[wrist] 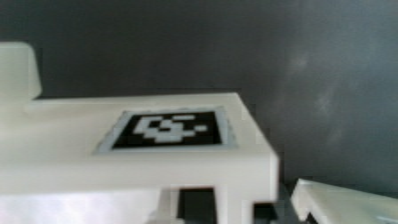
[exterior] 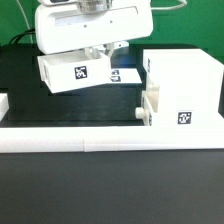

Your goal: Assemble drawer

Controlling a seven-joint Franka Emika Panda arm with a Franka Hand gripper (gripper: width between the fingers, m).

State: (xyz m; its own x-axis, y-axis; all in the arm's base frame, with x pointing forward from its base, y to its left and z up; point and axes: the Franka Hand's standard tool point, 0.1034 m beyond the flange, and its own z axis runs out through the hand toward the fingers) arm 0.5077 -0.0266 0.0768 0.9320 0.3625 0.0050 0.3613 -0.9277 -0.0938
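My gripper (exterior: 103, 50) is shut on a small white tray (exterior: 72, 72) and holds it tilted above the black table, to the exterior view's left of the shell. The tray bears a square tag (exterior: 82, 72). The tall white hollow shell (exterior: 185, 80) stands at the exterior view's right with a tag (exterior: 183, 117) on its front. A second tray (exterior: 150, 108) sits low in the shell, its knob (exterior: 140, 113) sticking out. In the wrist view the held tray (wrist: 107, 165) fills the lower half, tag (wrist: 169, 130) up, with one finger (wrist: 347, 200) beside it.
A long low white border rail (exterior: 100, 138) runs along the front of the black table (exterior: 20, 75). A white piece (exterior: 3, 104) shows at the exterior view's left edge.
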